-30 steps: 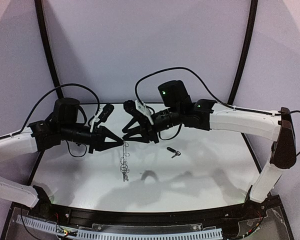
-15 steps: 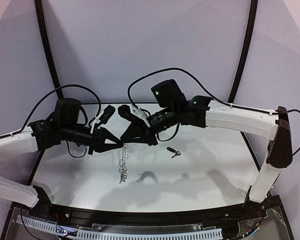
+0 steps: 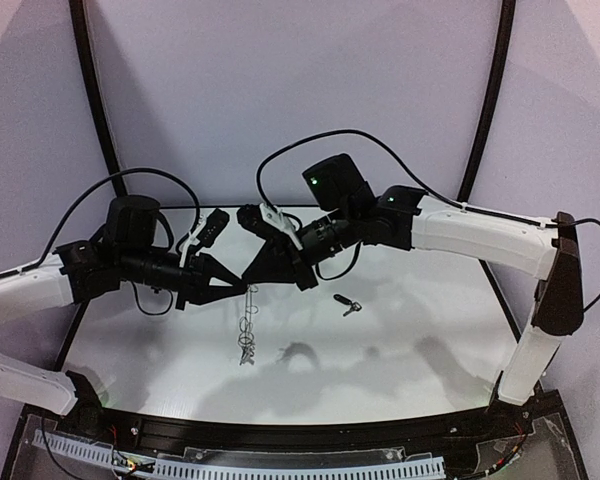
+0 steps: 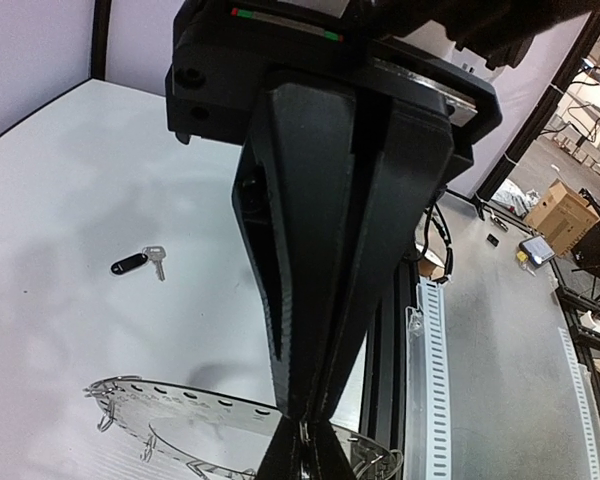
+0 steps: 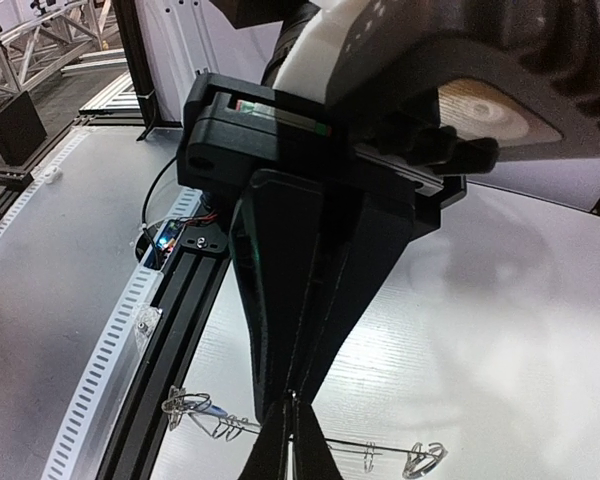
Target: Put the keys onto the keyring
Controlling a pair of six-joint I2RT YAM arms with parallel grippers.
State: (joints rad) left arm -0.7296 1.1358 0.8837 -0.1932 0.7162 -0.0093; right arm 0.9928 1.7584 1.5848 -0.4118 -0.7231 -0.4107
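White table carries one key (black tag); right of centre.

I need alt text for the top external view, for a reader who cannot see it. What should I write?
Above a white table, the left gripper and right gripper meet tip to tip, with the keyring hanging edge-on beneath them. A key with a black tag lies on the table, to the keyring's right in the picture.
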